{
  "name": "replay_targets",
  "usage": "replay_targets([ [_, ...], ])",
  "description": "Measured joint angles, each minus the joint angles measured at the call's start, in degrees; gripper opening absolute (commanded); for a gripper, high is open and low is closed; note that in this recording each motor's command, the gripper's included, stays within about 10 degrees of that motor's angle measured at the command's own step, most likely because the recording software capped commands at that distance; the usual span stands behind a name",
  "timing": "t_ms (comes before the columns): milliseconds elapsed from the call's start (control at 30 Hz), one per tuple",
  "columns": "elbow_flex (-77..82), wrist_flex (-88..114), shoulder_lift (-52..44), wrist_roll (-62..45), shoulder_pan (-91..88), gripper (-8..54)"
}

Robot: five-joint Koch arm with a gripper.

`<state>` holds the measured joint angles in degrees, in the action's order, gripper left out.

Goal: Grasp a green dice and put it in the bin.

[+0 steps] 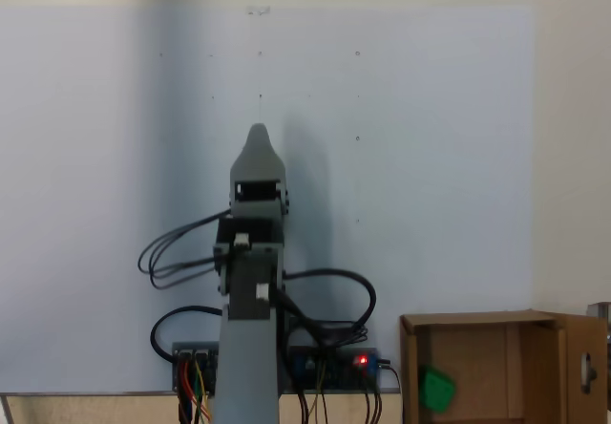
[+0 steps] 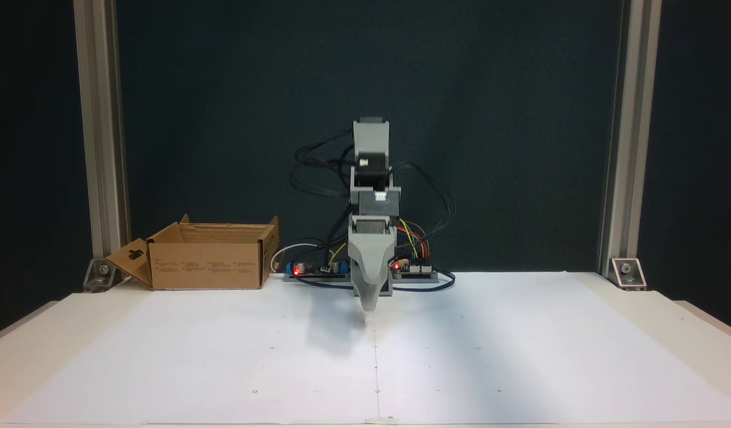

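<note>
Above the white sheet [image 2: 520, 356], the gripper [image 1: 258, 136] hangs over the middle of the paper, well apart from the bin [image 2: 207, 261]. From above it appears as 1 grey pointed tip [image 1: 258, 142]; from the front the same grey piece tapers down to a point [image 2: 368, 306] just over the sheet. Its jaws lie one behind the other in both fixed views, so I cannot tell how far open it is, and nothing shows between them.

Behind the tip, the grey arm [image 2: 371, 196] is folded back toward its base, with black cables [image 2: 317, 172] looping out on both sides. At the base sit circuit boards [image 2: 413, 268] with red lights and coloured wires.

Seen from above, the bin [image 1: 573, 333] stands at the lower right corner, beside the boards; from the front it is to the arm's left, against a metal post [image 2: 100, 137]. Its flaps stand open. Inside it, near the left wall as seen from above, lies the dice [image 1: 437, 389], a bright green shape on the bin floor, blurred.
</note>
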<state>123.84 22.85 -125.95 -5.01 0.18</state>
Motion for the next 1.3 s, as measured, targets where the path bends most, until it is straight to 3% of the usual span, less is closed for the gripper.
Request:
replay_targets([
  [467,27.07,-32.17,-3.6,-0.26,0.09,43.8],
  [1300,28.48,-39.55,-3.52,-0.26,0.18,44.5],
])
